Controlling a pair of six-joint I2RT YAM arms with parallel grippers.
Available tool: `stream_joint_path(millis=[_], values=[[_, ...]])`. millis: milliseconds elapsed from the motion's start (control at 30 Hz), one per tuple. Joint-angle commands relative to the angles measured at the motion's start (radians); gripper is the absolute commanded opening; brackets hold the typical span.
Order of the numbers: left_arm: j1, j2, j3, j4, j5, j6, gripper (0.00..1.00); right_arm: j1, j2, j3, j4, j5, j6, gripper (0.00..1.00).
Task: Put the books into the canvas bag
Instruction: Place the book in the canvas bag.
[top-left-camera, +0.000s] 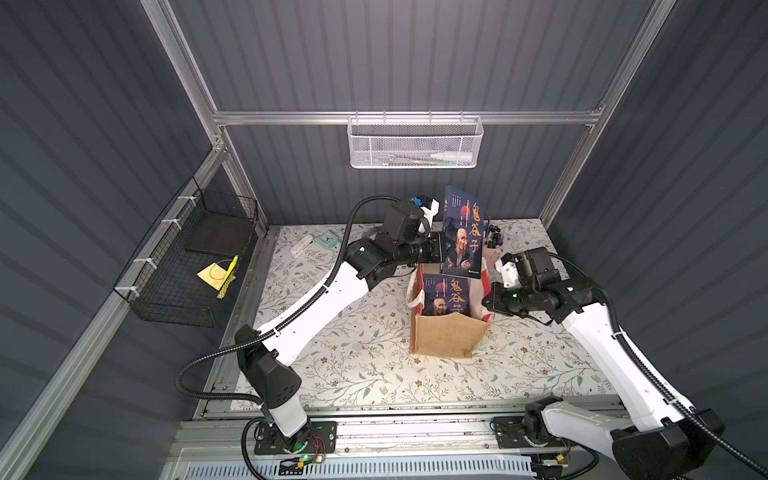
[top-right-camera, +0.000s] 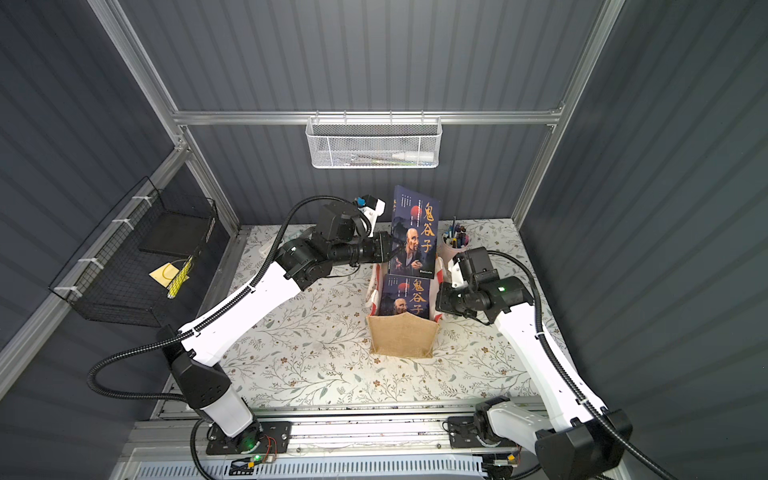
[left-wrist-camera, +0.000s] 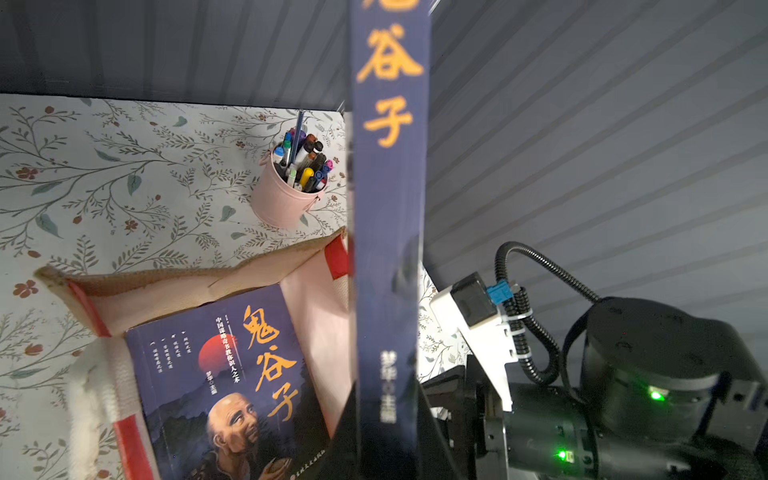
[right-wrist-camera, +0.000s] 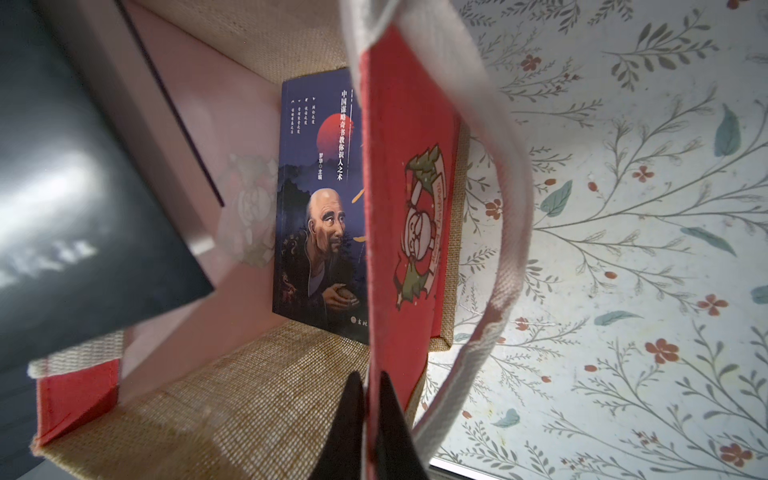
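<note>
floral table (top-left-camera: 353, 365): canvas bag (top-left-camera: 449, 340), pink pen cup (left-wrist-camera: 282, 203), teal clock (top-left-camera: 328, 240).

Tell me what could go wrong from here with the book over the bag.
1. The left claw grips the raised book only at its spine edge, so it may swing or slip going down.
2. The book in the bag sits below the opening; the raised one could catch on it.
3. The right claw pinches just the red side panel; a hard push might tip the canvas bag toward the pen cup.
</note>
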Motion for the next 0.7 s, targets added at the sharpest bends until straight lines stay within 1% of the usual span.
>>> stream_joint_path(millis=[0, 133, 267, 433, 567, 667], values=[[-0.001, -0.036, -0.027, 0.048, 0.000, -0.034, 0.00, -0.007, -0.034, -0.003, -0.008, 0.027, 0.004, 0.05], [-0.001, -0.049, -0.158, 0.057, 0.005, -0.069, 0.00, -0.007, -0.034, 0.004, -0.016, 0.028, -0.005, 0.05], [-0.001, -0.053, -0.198, -0.028, -0.018, -0.058, 0.00, -0.007, -0.033, 0.013, -0.017, 0.033, -0.006, 0.04], [-0.008, -0.068, -0.189, -0.173, -0.093, -0.012, 0.00, -0.007, -0.018, 0.042, -0.024, 0.045, -0.019, 0.04], [-0.040, -0.083, -0.156, -0.219, -0.146, 0.054, 0.00, -0.007, -0.008, 0.055, -0.025, 0.034, -0.021, 0.03], [-0.071, -0.083, -0.125, -0.253, -0.173, 0.073, 0.00, -0.007, -0.008, 0.054, -0.017, 0.019, -0.019, 0.03]])
